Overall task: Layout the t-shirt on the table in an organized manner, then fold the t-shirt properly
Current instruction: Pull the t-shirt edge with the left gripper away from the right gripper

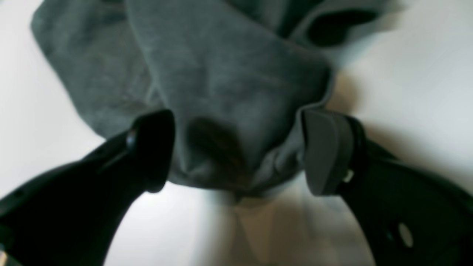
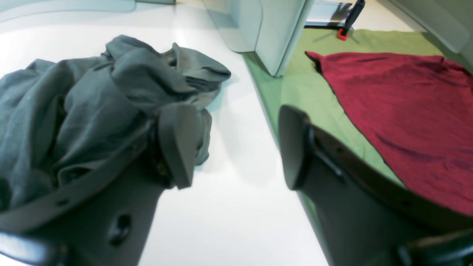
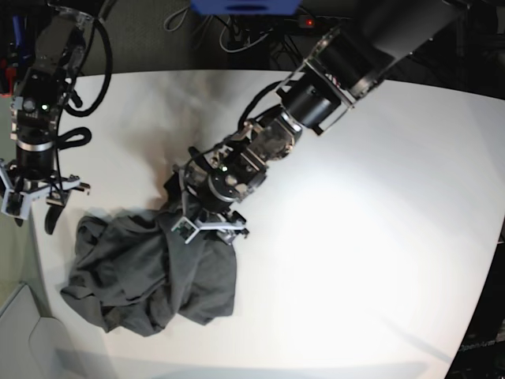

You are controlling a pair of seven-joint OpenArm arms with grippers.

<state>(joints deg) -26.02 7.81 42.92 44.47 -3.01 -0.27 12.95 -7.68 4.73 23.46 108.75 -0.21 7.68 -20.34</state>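
While the t-shirt [image 3: 150, 272] lay crumpled on the white tabletop [image 3: 355, 237], the left claw [image 1: 236, 151] stood wide open astride a bunched fold, its fingers [image 1: 325, 151] just beside the cloth; whether they touched was blurred; the right claw [image 2: 236, 147] gaped empty over the tabletop's edge, the heap partly hidden behind it.

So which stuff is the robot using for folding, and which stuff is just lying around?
For the job:
- t-shirt, crumpled
- table
- left gripper, open around a shirt fold
- right gripper, open, empty

Just lying about:
- red cloth
- green sheet
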